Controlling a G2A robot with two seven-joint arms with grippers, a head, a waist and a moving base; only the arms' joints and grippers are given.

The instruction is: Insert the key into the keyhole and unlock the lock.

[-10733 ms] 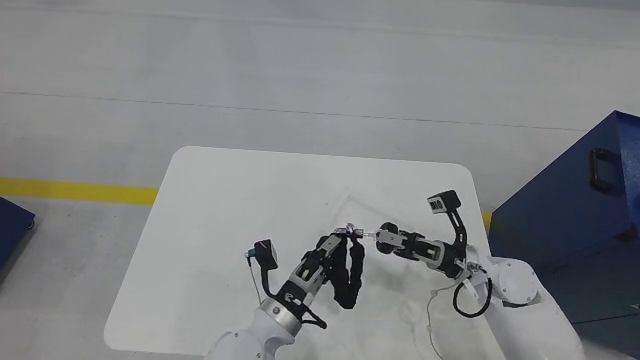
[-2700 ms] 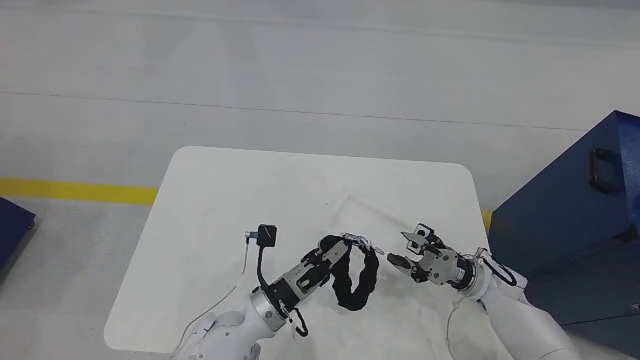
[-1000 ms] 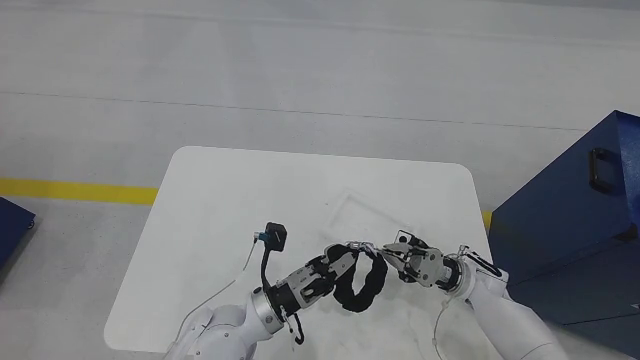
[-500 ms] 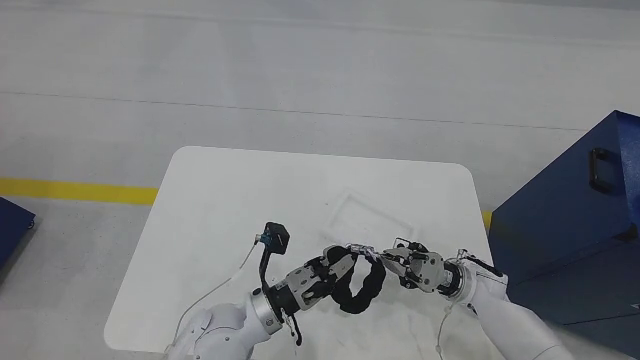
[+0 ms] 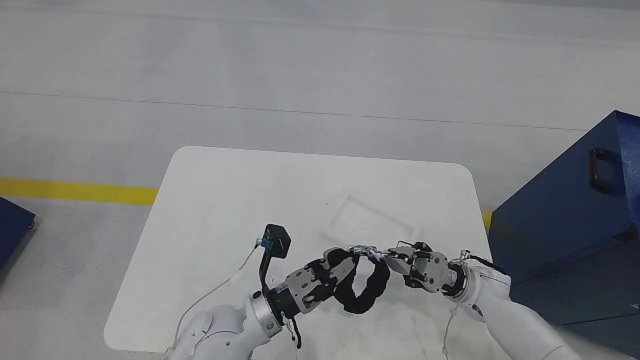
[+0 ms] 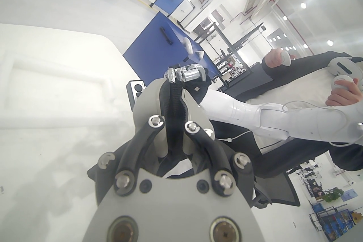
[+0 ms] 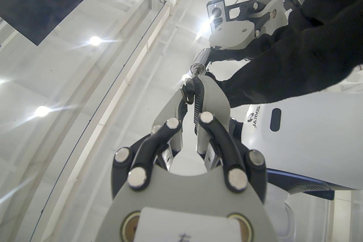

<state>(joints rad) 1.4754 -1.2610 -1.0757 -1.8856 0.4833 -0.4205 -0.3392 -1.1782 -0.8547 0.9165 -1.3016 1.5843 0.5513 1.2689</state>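
From above, a blue metal cabinet (image 5: 590,210) is standing right of the white table (image 5: 220,220); over its middle the left gripper (image 5: 352,260), carrying a black cable loop (image 5: 365,288), and the right gripper (image 5: 398,256) are meeting, tips too crowded to separate. The left wrist view is showing the left jaws pressing together on that loop, the silver lock cylinder (image 6: 189,73) jutting beyond them. The right wrist view is showing the right jaws pinching the black-headed key (image 7: 187,94), its blade touching the cylinder, depth unclear.

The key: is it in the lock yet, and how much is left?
Done: the left jaws grip the lock, the right jaws grip the key. In hand: the key's tip is at the keyhole; how deep I cannot tell. Left: pushing it home if needed and turning it to unlock.
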